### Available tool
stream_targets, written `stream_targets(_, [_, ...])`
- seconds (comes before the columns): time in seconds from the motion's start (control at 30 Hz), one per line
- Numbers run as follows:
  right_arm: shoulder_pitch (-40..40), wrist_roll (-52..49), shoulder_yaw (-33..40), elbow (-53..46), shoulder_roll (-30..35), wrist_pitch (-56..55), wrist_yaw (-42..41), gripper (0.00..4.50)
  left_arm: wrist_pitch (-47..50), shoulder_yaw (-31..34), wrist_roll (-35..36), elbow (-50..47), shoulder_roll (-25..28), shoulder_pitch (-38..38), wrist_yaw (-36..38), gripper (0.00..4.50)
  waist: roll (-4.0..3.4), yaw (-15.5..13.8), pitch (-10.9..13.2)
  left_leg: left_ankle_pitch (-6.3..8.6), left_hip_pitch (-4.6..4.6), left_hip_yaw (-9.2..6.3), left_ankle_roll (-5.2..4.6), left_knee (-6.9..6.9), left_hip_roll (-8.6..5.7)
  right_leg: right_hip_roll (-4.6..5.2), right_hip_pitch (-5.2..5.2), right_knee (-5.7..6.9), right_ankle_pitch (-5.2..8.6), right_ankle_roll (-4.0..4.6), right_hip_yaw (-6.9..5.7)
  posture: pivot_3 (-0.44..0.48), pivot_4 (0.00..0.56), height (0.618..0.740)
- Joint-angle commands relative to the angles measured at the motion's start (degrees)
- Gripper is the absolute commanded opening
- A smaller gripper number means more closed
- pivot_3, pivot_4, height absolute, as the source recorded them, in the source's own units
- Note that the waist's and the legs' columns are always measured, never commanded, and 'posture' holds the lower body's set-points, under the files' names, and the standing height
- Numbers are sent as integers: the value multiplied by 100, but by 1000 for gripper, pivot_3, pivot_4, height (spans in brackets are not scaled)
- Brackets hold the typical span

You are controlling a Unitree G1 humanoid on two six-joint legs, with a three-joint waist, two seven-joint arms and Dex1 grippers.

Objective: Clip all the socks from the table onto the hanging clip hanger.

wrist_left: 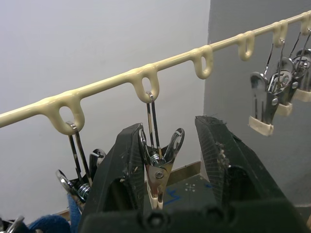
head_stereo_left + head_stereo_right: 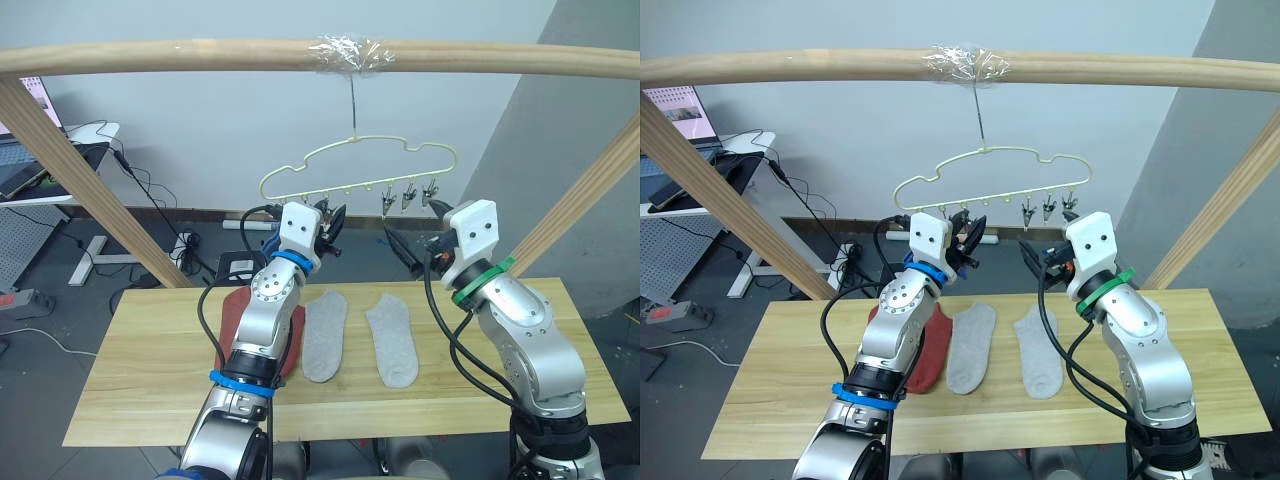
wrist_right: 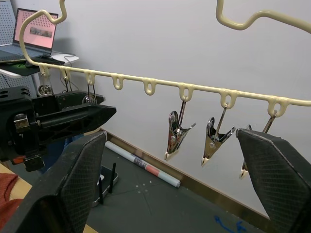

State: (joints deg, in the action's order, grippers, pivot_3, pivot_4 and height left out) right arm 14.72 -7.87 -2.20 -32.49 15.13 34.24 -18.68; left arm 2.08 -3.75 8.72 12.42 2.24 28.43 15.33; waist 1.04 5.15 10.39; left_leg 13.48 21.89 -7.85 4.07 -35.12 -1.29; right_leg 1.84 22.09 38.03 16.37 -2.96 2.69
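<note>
The pale yellow-green clip hanger (image 2: pixel 330 190) hangs from a taped wooden pole above the table (image 2: pixel 150 350). My left gripper (image 1: pixel 170 126) is raised to its bar and is open, with its fingers on either side of one metal clip (image 1: pixel 158 170). A bit of blue knit (image 1: pixel 48 225) shows below the neighbouring clips. My right gripper (image 3: pixel 171 135) is open and empty, a little short of the three bare clips (image 2: pixel 405 197) at the hanger's right end. Two light grey socks (image 2: pixel 325 335) (image 2: pixel 392 345) lie flat side by side mid-table. A rust-red sock (image 2: pixel 925 355) lies to their left, partly hidden by my left arm.
A round wooden pole frame (image 2: pixel 200 55) spans overhead, with slanted legs at both sides of the table. Behind on the left stands a desk with a laptop (image 2: pixel 30 170), and cables run across the floor. Bare table surface lies to the left and right of the socks.
</note>
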Motion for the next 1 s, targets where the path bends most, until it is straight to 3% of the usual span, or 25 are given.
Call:
stream_targets(0.03, [60, -71, 45, -149, 2, -45, 39, 4500, -114, 36, -29, -100, -31, 131, 11, 1829, 0, 0, 0, 0, 0, 0, 0, 0, 0, 0, 0, 0, 0, 0, 0, -179, 168, 740])
stream_targets(0.07, [50, -77, 53, -154, 8, -40, 40, 4500, -105, 36, -15, -103, -34, 131, 29, 1829, 0, 0, 0, 0, 0, 0, 0, 0, 0, 0, 0, 0, 0, 0, 0, -179, 168, 740])
stream_targets(0.23, [50, -77, 67, -118, 25, -49, 40, 4500, -26, 55, 38, -105, -31, 145, 94, 724, 0, 2, 0, 0, 0, 0, 0, 0, 0, 0, 0, 1, 0, 0, 0, -178, 167, 740])
stream_targets(0.37, [-39, -14, -30, -44, 84, -1, 12, 4500, 13, 70, 78, -137, -28, 140, 132, 140, 0, 0, 0, 0, 0, 0, 0, -1, 0, 0, 0, 2, 0, 0, 0, -173, 166, 740])
stream_targets(0.57, [-455, 398, -662, 556, 577, 574, -83, 4500, 271, 209, 227, -307, -26, 61, 163, 82, 0, -5, 0, 0, 0, 1, 0, -2, -1, 0, 0, 1, 0, 0, 1, -162, 167, 740])
stream_targets(0.67, [-486, 677, -1150, 1371, 721, 422, -167, 4500, 934, 482, 753, -541, -39, 46, 253, 82, 0, 6, 0, 0, -1, 1, 0, -3, 0, 0, 0, 4, 0, 0, 0, -151, 165, 740])
stream_targets(0.8, [-208, 929, -1512, 2588, 614, 33, -216, 4500, 1503, 875, 1347, -693, 16, 81, 300, 82, 0, 30, 0, -1, -5, 3, -1, -8, 3, -4, 0, 9, 0, 0, 1, -129, 163, 740])
stream_targets(1.0, [107, 1011, -1550, 3946, 190, -276, -215, 4500, 1897, 952, 1567, -986, 155, -43, 358, 82, 1, 21, 0, -2, -4, 2, -1, -19, 3, -6, -2, 12, -1, 0, 3, -99, 165, 740])
